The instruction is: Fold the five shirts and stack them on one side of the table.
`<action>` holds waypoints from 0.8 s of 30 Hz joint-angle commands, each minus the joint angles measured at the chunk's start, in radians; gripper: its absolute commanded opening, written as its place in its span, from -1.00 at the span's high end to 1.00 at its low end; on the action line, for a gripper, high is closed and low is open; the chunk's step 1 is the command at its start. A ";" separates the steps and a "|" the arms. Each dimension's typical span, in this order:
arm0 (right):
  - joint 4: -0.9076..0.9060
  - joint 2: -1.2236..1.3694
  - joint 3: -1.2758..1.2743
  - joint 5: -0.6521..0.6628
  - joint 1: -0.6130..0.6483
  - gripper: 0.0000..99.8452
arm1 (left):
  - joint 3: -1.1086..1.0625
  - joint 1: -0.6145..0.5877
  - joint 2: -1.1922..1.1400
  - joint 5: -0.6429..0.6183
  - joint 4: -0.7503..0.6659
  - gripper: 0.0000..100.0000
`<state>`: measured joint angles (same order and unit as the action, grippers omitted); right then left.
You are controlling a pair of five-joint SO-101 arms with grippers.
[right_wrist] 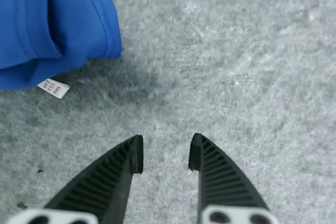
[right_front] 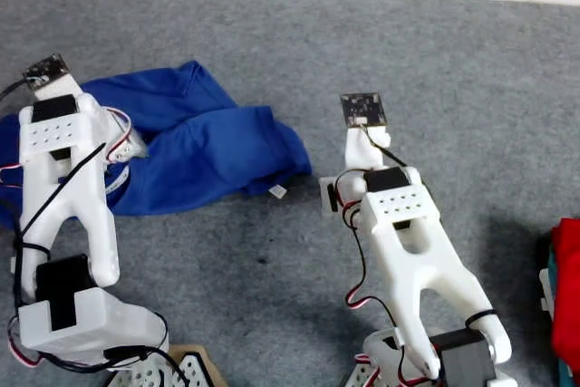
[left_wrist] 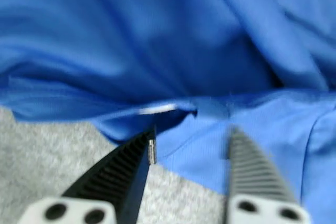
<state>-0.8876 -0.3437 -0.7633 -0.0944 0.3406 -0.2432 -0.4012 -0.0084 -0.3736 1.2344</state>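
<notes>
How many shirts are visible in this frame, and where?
2. A crumpled blue shirt lies by the left arm; red fabric, apparently a shirt, sits at the table's right edge, cut off by the high view. Others may be hidden beyond it.

The shirt [right_front: 199, 147] is seen as smooth matt cloth, the table [right_front: 453, 70] as rough grey felt, the right gripper [right_wrist: 165, 153] as ribbed black plastic.

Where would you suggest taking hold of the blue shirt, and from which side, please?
Probably its near edge, facing the arm bases. There the hem of the blue shirt folds into a raised lip just ahead of the open left gripper, so coming in low along the table from that side should catch it.
</notes>
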 commanded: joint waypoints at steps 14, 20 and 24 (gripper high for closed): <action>0.016 -0.016 0.004 -0.003 0.001 0.68 | 0.010 -0.005 -0.108 0.006 -0.123 0.54; 0.016 -0.016 0.004 -0.003 0.001 0.68 | 0.008 0.030 -0.160 0.005 -0.146 0.54; 0.016 -0.015 0.004 -0.003 0.001 0.68 | 0.005 0.068 -0.159 0.003 -0.144 0.54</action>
<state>-0.8861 -0.3437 -0.7633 -0.0944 0.3406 -0.2463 -0.3751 -0.1741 -0.3721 1.1009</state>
